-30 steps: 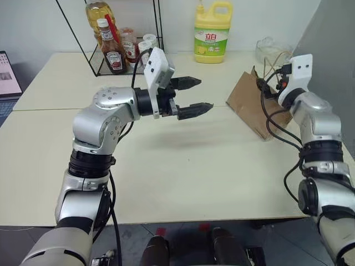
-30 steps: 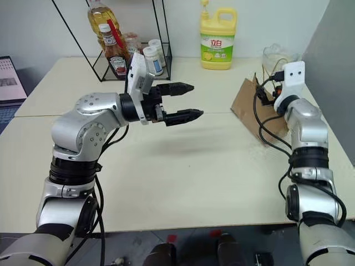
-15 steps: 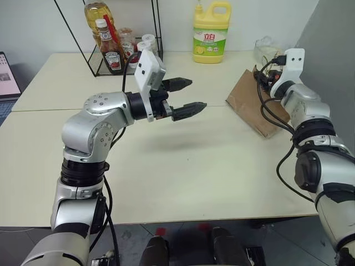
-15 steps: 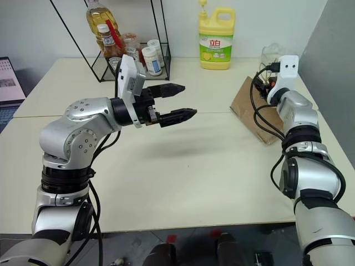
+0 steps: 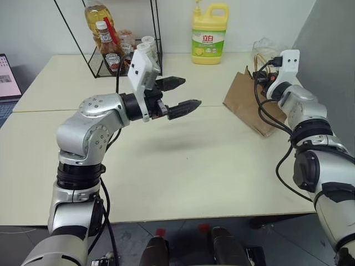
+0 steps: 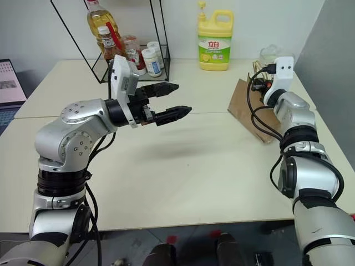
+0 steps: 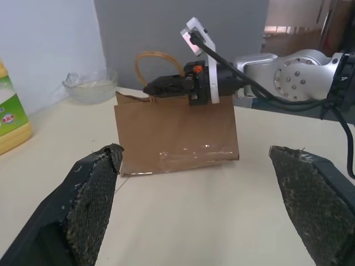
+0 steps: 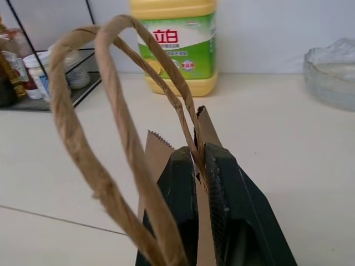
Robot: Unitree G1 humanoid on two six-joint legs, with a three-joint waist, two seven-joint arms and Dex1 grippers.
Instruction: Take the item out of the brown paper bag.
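The brown paper bag (image 5: pixel 243 101) stands at the table's right side, with its cord handles (image 8: pixel 111 111) up. My right gripper (image 8: pixel 198 152) is level with the bag's top and shut on its upper paper edge beside a handle; it also shows as the right gripper (image 7: pixel 152 87). My left gripper (image 5: pixel 180 93) hangs open in mid-air over the table's middle and points towards the bag, well apart from it. The item is hidden.
A yellow detergent jug (image 5: pixel 209 33) stands at the table's back. A wire rack (image 5: pixel 113 47) with ketchup and other bottles is at the back left. A glass bowl (image 5: pixel 266 47) sits behind the bag. A laptop (image 5: pixel 6 75) lies at the far left.
My right gripper has gone from open to shut on the bag's top edge. My left arm has drawn back a little to the left, still open.
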